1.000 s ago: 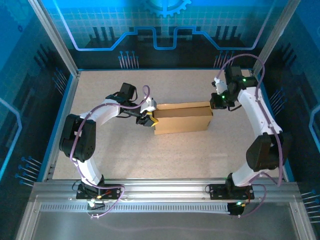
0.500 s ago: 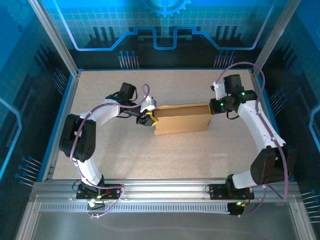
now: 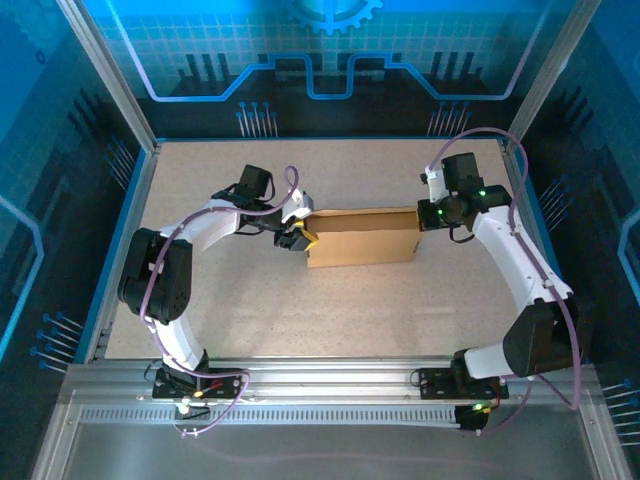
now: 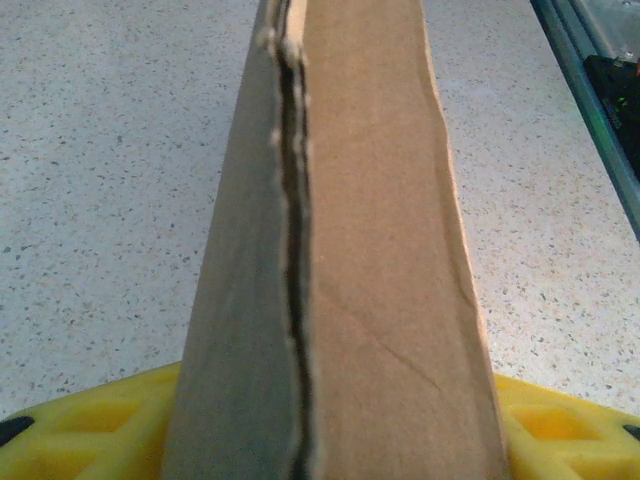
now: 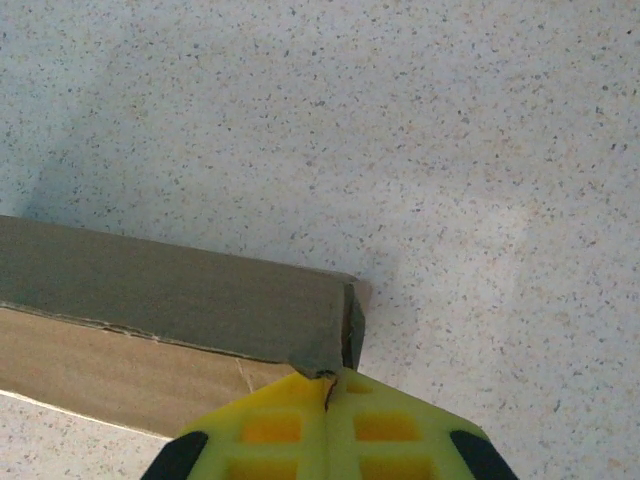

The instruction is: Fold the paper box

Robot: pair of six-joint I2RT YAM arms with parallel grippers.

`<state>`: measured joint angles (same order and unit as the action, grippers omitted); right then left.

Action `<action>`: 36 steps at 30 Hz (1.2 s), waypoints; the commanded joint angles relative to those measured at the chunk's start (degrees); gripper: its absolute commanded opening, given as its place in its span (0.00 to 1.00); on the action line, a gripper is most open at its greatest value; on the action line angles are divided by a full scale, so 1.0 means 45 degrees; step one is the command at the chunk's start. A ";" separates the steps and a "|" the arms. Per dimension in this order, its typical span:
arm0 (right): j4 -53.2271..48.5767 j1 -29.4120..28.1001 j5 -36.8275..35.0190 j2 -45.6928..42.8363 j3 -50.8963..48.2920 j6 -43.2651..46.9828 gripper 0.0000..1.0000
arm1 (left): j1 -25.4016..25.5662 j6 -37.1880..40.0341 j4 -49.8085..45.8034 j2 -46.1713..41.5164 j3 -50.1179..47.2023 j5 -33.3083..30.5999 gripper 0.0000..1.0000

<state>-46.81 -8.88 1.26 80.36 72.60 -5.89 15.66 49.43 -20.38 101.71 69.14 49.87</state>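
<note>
The paper box (image 3: 365, 240) is a shallow brown cardboard mailer lying open on the speckled table, long side left to right. My left gripper (image 3: 303, 238) stands at its left end. In the left wrist view the paper box (image 4: 370, 300) runs away between the two yellow fingers (image 4: 80, 430), which flank its sides; whether they press on it is hidden. My right gripper (image 3: 424, 213) is shut, with a bit of cardboard between its fingers. Its tips (image 5: 330, 385) touch the far right corner of the paper box (image 5: 170, 300), where a dark seam and a small flap edge show.
The speckled table (image 3: 250, 320) is bounded by blue walls left (image 3: 120, 240), right (image 3: 545, 230) and at the back. An aluminium rail (image 3: 320, 375) with both arm bases runs along the near edge. Bare table lies in front of and behind the box.
My right arm has kept its shut gripper at the box's far right corner. The box's lid now lies flatter. The left gripper has stayed at the left end.
</note>
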 commanded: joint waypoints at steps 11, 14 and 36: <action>-0.0966 -0.0419 -0.0059 0.0054 -0.0131 -0.0747 0.00 | 0.0328 -0.1761 0.1907 -0.1387 -0.0961 -0.0121 0.88; -0.0850 -0.0409 -0.0120 0.0014 -0.0310 -0.0782 0.00 | 0.0324 -0.2525 0.3134 -0.1876 -0.1675 -0.0167 0.97; -0.1278 -0.0562 -0.0212 0.0511 -0.0011 -0.0637 0.00 | 0.2264 -1.1738 -0.0681 -0.6746 -0.2014 -0.9917 0.87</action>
<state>-47.99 -10.46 -0.14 80.62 72.49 -8.80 24.97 0.91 -6.42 72.07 56.12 13.04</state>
